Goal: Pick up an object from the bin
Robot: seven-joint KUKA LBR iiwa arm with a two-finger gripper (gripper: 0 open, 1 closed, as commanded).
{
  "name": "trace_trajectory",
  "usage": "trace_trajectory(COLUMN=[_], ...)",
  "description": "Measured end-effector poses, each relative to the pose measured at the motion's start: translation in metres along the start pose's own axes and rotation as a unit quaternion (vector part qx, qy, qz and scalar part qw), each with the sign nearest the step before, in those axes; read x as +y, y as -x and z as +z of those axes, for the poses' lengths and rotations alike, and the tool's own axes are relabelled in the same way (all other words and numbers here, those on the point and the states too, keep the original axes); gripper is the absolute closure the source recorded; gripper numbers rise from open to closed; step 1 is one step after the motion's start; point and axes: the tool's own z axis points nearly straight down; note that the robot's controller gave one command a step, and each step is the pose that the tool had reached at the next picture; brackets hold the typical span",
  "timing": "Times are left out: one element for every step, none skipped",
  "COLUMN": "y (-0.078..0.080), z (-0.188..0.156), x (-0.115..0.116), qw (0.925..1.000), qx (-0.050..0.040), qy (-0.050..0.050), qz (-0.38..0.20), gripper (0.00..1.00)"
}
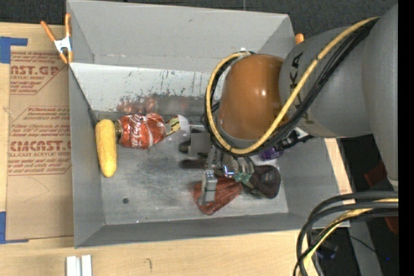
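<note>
My gripper (210, 189) reaches down under the orange wrist cover, near the bin's front wall and right of the middle. It stands right over the left end of a reddish-brown crumpled thing (220, 197) lying on the floor there, and seems to touch it. A dark brown lumpy thing (266, 181) lies just to the right, against the reddish-brown one. A small purple thing (272, 153) peeks out from under the arm above that.
A crushed red cola can (142, 131) lies left of centre with a small white piece (182, 125) at its right end. A yellow corn-cob-shaped thing (106, 148) lies along the left wall. The arm covers the bin's right half.
</note>
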Motion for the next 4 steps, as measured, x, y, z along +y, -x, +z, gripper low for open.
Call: trace_trajectory(y=[0.002, 0.021, 0.049, 0.049], z=[-0.004, 0.022, 0.064, 0.064], x=[0.000, -0.033, -0.067, -0.067], qw=[1.0000, 0.9999, 0.9973, 0.9973], qx=[-0.0035, -0.0052, -0.0058, -0.0058], qy=[0.000, 0.001, 0.000, 0.000], qz=[0.001, 0.012, -0.073, -0.073], gripper=[0.00, 0.00, 1.00, 1.00])
